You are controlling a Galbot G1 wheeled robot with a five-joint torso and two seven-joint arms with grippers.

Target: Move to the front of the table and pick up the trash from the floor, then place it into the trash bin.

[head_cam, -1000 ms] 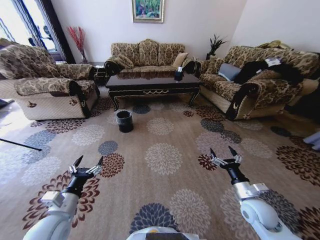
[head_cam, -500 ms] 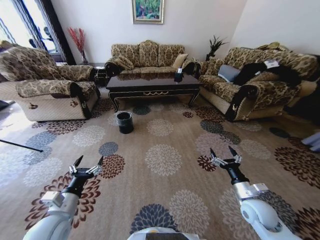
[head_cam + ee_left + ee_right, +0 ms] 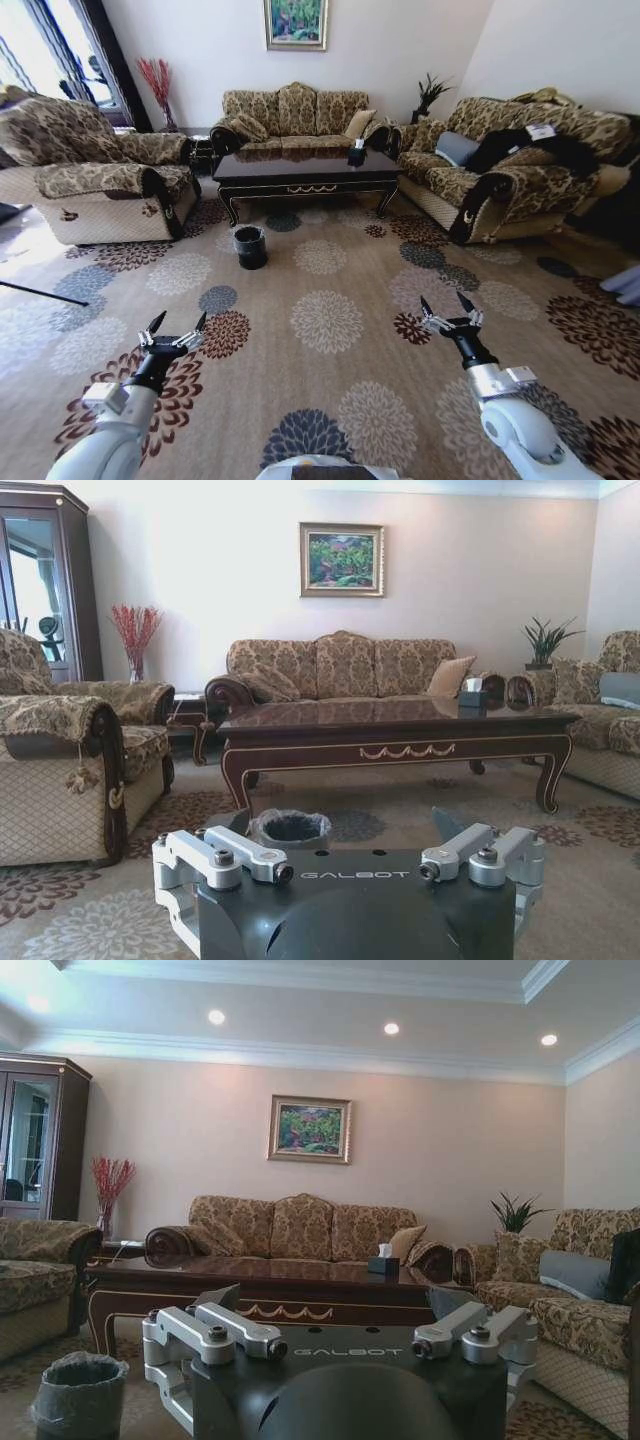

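Note:
The dark glossy table point(image 3: 305, 165) with gold trim stands ahead between the sofas, also seen in the left wrist view point(image 3: 400, 735) and the right wrist view point(image 3: 250, 1280). The small black trash bin point(image 3: 250, 245) sits on the flower-patterned floor point(image 3: 330, 320) in front of the table's left part point(image 3: 291, 828) point(image 3: 78, 1395). The trash is out of view. My left gripper point(image 3: 175, 322) point(image 3: 343, 825) and right gripper point(image 3: 448, 305) point(image 3: 333, 1300) are held out low over the carpet, both open and empty, far short of the bin.
A patterned armchair point(image 3: 90, 180) flanks the left. A sofa point(image 3: 295, 108) stands behind the table. Another sofa point(image 3: 510, 165) with dark clothing on it flanks the right. A tissue box point(image 3: 357, 152) sits on the table. A thin black rod point(image 3: 40, 290) lies at the left.
The whole picture has shifted slightly, with the table and bin a touch lower in it: the camera has moved. Both arms keep the same pose, grippers still open.

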